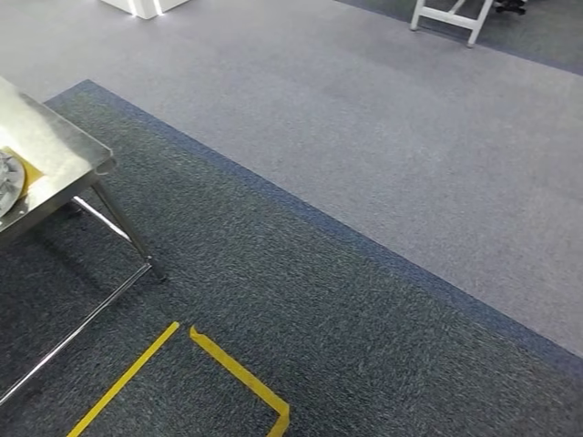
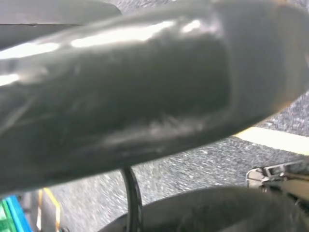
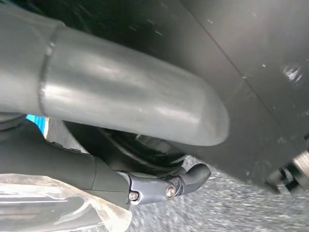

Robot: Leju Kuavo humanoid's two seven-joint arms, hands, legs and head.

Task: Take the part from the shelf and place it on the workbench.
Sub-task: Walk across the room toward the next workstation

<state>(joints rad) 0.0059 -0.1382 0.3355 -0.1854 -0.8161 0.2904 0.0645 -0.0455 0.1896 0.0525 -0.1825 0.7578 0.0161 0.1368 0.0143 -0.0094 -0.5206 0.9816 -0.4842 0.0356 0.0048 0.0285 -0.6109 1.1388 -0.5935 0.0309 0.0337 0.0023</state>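
Lying on workbench (image 1: pixel 58 150): metal disc (image 1: pixel 8 180)

- We count one steel workbench (image 1: pixel 58 150) at the head view's left edge.
- On it we see one round metal part (image 1: pixel 8 180) — cut off by the frame — lying on one yellow patch (image 1: pixel 26 169).
- We count three yellow tape strips (image 1: pixel 237 371) on the carpet.
- One white frame (image 1: pixel 450 18) stands far off.
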